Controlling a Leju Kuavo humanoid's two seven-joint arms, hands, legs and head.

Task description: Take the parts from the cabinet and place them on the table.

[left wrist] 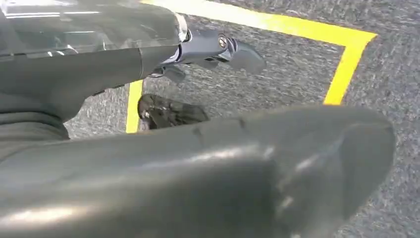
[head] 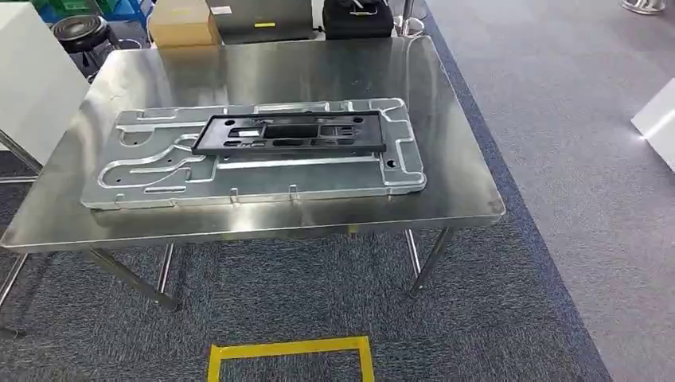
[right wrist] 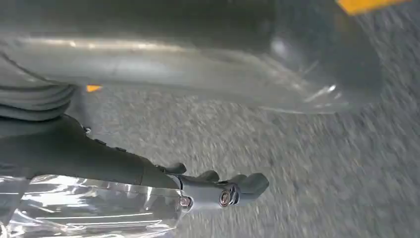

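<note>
A large silver metal panel (head: 263,163) lies flat on the steel table (head: 454,119) in the head view. A black plastic frame (head: 290,133) lies on top of the panel, along its far half. My left hand (left wrist: 99,69) hangs over the carpet with nothing in it, its dark fingers (left wrist: 213,49) stretched out away from the thick thumb (left wrist: 223,168). My right hand (right wrist: 74,153) also hangs over the floor and holds nothing, its fingers (right wrist: 223,191) straight and apart from the thumb (right wrist: 198,54).
Yellow floor tape (head: 290,348) marks a box on the grey carpet in front of the table. Behind the table stand a cardboard box (head: 181,22), a black bag (head: 357,17) and a black stool (head: 79,32). A white cabinet side (head: 32,79) is at the left.
</note>
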